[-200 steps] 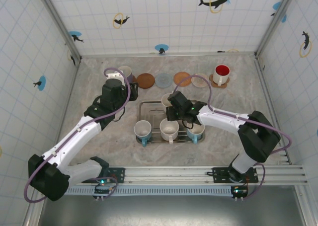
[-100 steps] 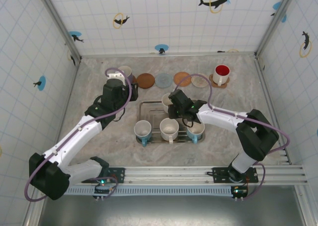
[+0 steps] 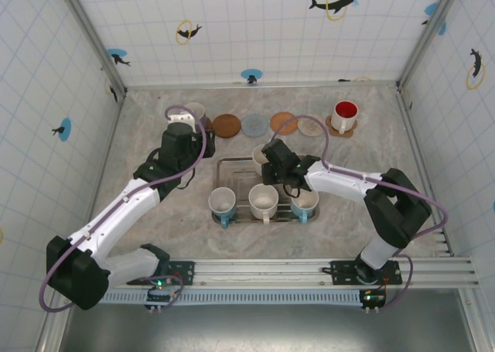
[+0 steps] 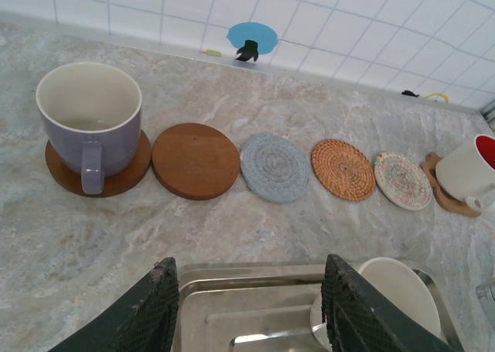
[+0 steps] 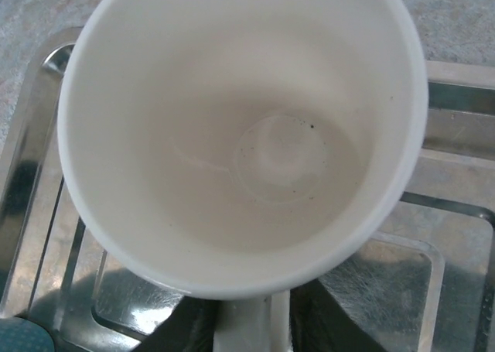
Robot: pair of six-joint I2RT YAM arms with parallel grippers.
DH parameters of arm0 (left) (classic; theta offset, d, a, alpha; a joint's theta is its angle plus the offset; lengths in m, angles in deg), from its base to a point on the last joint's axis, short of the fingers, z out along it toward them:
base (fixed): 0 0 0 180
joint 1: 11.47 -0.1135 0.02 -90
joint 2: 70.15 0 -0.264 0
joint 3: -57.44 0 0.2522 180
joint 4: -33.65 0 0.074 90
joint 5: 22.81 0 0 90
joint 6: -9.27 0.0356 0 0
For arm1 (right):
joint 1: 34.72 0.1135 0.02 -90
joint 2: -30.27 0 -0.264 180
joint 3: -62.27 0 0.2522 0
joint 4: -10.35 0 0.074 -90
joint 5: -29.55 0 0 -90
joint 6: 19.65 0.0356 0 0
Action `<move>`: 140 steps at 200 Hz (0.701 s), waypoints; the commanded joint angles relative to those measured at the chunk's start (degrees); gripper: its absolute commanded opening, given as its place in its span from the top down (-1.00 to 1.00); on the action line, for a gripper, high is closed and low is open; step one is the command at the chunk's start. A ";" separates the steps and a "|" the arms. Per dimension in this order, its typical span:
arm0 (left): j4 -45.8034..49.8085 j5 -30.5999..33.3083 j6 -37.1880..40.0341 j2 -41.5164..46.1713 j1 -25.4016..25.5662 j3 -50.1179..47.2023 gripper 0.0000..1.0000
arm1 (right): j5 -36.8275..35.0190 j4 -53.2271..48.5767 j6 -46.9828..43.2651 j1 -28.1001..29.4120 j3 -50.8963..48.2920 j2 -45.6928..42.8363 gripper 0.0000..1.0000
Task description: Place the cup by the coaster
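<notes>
Grasp check. White cup [image 5: 247,135] stands upright at the upper end of tray [image 3: 232,170], centre of overhead frame. Its handle [image 5: 251,329] points to the bottom edge of the right wrist frame, between the fingers of right gripper [image 5: 251,325], which are still closing on it. Free coasters lie in a row above the tray, wooden coaster [image 4: 193,160] leftmost. Left gripper [image 4: 251,309] open, empty, farther off.

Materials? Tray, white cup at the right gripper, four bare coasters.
Tray: bare metal, likely stainless; mirror reflections. White cup: glazed ceramic, probably; glossy sheen. Brown coaster looks wood, faint grain; grey coaster coiled yarn or cord; tan coaster rattan-like spiral weave; pale speckled coaster woven fabric, unsure.
</notes>
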 commanded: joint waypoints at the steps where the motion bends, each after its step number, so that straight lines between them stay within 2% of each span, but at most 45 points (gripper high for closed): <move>1: 0.80 0.67 0.82 -0.42 0.31 1.27 -0.01 | -0.69 0.62 -0.08 -0.37 3.02 0.63 0.58; 44: 0.91 0.74 0.89 -0.60 0.32 1.27 -0.01 | -1.09 0.40 -0.24 -0.35 3.11 0.23 1.00; 140: 0.52 0.49 1.10 -0.77 0.27 1.27 -0.01 | -5.14 -2.22 -4.37 -0.36 4.39 -4.31 1.00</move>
